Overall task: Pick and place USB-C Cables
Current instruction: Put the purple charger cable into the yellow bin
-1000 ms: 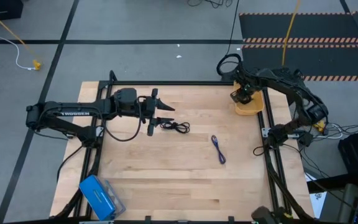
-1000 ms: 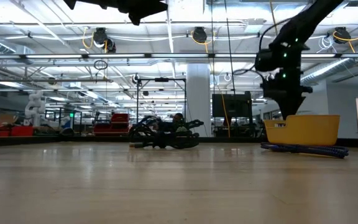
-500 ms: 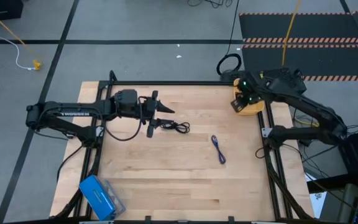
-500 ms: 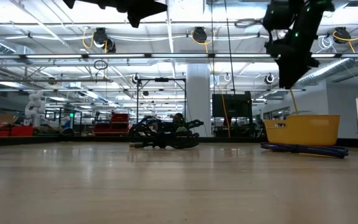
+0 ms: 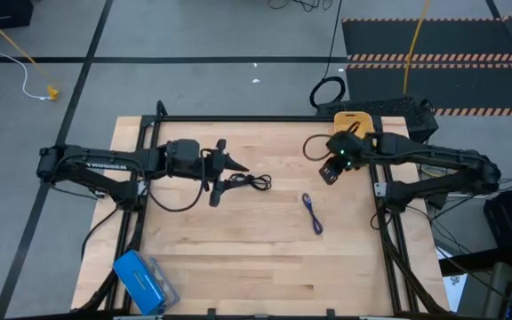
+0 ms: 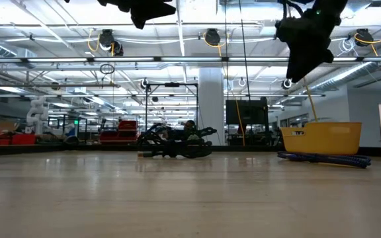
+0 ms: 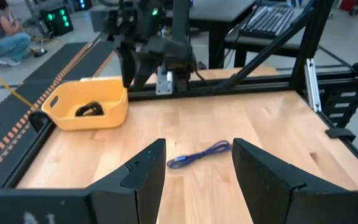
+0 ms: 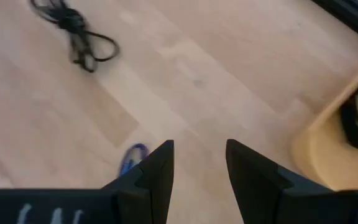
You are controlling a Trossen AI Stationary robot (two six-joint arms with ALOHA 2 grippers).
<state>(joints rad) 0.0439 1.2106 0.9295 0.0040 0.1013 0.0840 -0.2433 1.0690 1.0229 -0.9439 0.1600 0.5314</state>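
One black coiled USB-C cable (image 5: 249, 182) lies on the wooden table just right of my left gripper (image 5: 228, 176), which is open and hovers above the table. The purple cable (image 5: 312, 213) lies flat right of centre and shows between my left fingers' tips in the left wrist view (image 7: 197, 155). A second black cable (image 7: 89, 110) rests inside the yellow bin (image 5: 352, 119) at the far right corner. My right gripper (image 5: 327, 172) is open and empty, raised above the table near the bin, and looks down on the purple cable (image 8: 131, 158).
A blue box (image 5: 140, 280) lies at the table's near left corner. A large black ring-shaped cable loop (image 5: 327, 90) lies beyond the far right edge, and a keyboard lies off the near right corner. Black frame rails (image 5: 385, 187) border the table. Bare wood stretches across the near half.
My right gripper has risen out of the yellow bin and swung toward the table's left and near side. It now hangs above the wood beside the bin, with the bin uncovered behind it. My left arm has stayed almost still.
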